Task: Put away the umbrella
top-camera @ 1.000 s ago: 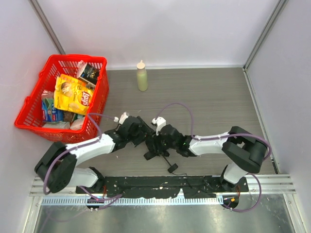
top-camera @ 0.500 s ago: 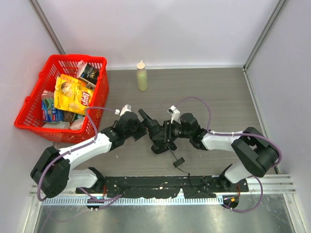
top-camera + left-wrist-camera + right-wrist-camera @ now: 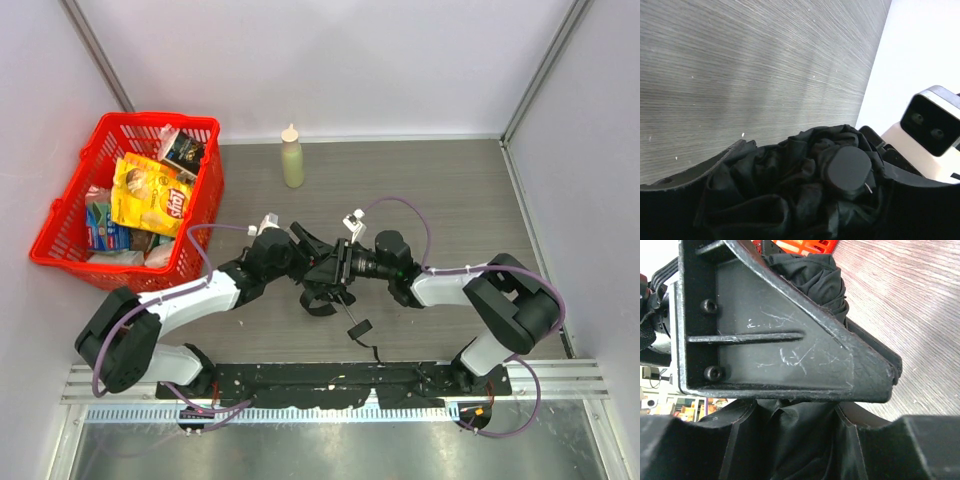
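Where the two arms meet near the middle of the table (image 3: 460, 200), the right gripper (image 3: 342, 268) is clenched on the black umbrella (image 3: 318, 284); its wrist view shows bunched fabric packed between its own fingers (image 3: 880, 450). The left gripper (image 3: 305, 246) comes in from 9 o'clock with its jaws spread wide around the same bundle. Its wrist view shows folds and a round black cap (image 3: 849, 167) filling the gap, but I cannot tell whether its fingers (image 3: 715, 167) press the cloth or only stand beside it. One scratched left finger crosses just in front of the right wrist camera. From the bundle a loop of fabric hangs toward 6 o'clock, and the thin shaft runs toward 5 o'clock to the small handle (image 3: 359, 328), with the wrist strap (image 3: 373, 350) trailing on toward the near rail. At 12 o'clock, well apart, a pale squeeze bottle (image 3: 292, 158) stands upright by the back wall. At 10 o'clock a red basket (image 3: 62, 212) sits in the corner, with a yellow chip bag (image 3: 150, 195) and other packets in it.
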